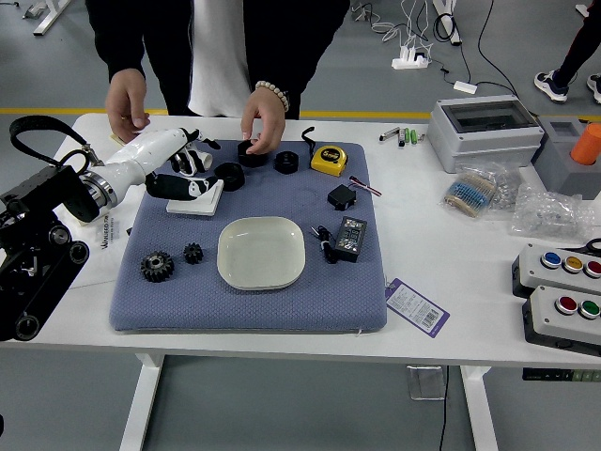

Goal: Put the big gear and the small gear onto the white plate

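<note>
White plate (261, 254) sits on blue mat (254, 315), white table (470, 310). Big gear (157, 267) and small gear (193, 254) on the mat too, left of plate, small one nearer it. Robot's left hand (148, 155) is beyond-left of plate, fingers partly closed. Person's braceleted hand (266, 119) is at a black ring (252, 155) beyond plate; other hand (126, 105) farther left. Grey floor (366, 80), yellow line (376, 115) past plate.

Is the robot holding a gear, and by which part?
No, the big gear and small gear lie on the mat. The robot's left hand is by the white pipe piece; whether it grips that can't be told.
</note>
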Available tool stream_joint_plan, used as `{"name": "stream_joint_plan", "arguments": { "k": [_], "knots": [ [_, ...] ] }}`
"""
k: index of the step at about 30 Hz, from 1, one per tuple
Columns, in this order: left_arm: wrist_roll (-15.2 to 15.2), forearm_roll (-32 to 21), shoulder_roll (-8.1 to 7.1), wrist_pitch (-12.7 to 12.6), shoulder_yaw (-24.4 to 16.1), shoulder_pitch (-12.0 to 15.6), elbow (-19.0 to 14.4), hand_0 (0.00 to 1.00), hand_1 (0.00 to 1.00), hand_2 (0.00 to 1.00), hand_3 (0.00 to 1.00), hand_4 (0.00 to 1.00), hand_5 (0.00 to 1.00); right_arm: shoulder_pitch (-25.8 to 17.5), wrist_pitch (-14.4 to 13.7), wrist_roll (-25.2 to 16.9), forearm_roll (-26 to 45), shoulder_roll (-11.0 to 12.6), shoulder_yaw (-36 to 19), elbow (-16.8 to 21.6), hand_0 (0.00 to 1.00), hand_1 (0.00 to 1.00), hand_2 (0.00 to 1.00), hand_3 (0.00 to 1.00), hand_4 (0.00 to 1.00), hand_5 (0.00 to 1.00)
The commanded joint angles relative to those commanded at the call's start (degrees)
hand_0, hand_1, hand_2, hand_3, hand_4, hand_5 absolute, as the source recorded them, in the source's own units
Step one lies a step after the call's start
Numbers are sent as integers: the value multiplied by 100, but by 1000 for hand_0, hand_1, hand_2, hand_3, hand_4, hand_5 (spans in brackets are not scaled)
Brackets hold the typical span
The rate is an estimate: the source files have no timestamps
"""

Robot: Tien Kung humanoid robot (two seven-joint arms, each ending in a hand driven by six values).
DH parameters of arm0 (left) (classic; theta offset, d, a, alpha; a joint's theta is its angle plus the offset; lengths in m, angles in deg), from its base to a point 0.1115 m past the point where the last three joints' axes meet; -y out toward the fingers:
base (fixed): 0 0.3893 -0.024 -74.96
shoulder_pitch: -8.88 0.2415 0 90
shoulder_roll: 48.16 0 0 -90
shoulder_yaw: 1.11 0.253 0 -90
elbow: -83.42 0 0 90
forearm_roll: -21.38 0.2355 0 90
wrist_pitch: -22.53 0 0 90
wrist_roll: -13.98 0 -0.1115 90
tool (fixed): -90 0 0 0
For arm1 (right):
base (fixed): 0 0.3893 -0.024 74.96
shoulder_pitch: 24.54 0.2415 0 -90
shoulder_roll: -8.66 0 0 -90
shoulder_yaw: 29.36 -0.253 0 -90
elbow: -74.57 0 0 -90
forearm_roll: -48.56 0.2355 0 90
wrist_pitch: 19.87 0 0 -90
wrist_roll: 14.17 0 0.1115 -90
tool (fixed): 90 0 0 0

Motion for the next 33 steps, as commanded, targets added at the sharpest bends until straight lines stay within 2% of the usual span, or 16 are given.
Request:
{"name": "stream_joint_plan", "arguments": {
  "k": [2,3,8,9,14,15,20,21,27,32,33],
  "knots": [
    [-12,28,6,29,69,-79,73,331,339,406,752,371,234,5,2,-1,0,4,9,2,741,744,768,642,918,756],
    [-16,43,13,46,110,-129,122,326,299,369,778,269,135,9,2,-1,-2,6,12,4,741,744,769,642,919,756],
    [-95,151,10,183,274,-343,325,326,299,369,778,269,135,49,6,-4,-6,22,-20,5,741,744,769,642,919,756],
    [-123,193,5,225,301,-383,375,329,275,348,839,218,109,59,5,-4,-9,27,-25,6,741,744,769,641,918,756],
    [-145,261,-6,271,412,-500,527,329,275,348,839,218,109,72,2,-6,6,36,-29,7,741,744,769,641,918,756],
    [-145,275,-5,276,469,-548,591,304,178,236,865,105,2,76,1,-3,-1,38,-26,8,741,744,769,641,918,755],
    [-212,367,11,352,694,-736,845,304,178,236,865,105,2,85,1,0,3,44,-15,10,741,744,769,641,918,755],
    [-231,387,14,372,745,-778,909,264,145,186,872,2,2,87,1,1,2,46,-13,11,741,744,768,642,918,756],
    [-345,444,32,494,1172,-1069,1327,255,143,178,869,2,2,103,0,-1,6,55,-11,15,742,745,769,642,918,756],
    [-386,493,66,504,1403,-1222,1532,255,143,178,869,2,2,112,-3,-2,12,61,-4,17,742,745,769,642,918,756],
    [-399,516,79,507,1453,-1259,1582,238,118,155,864,2,2,114,-3,-1,9,62,0,18,742,744,768,642,918,756]
  ]
}}
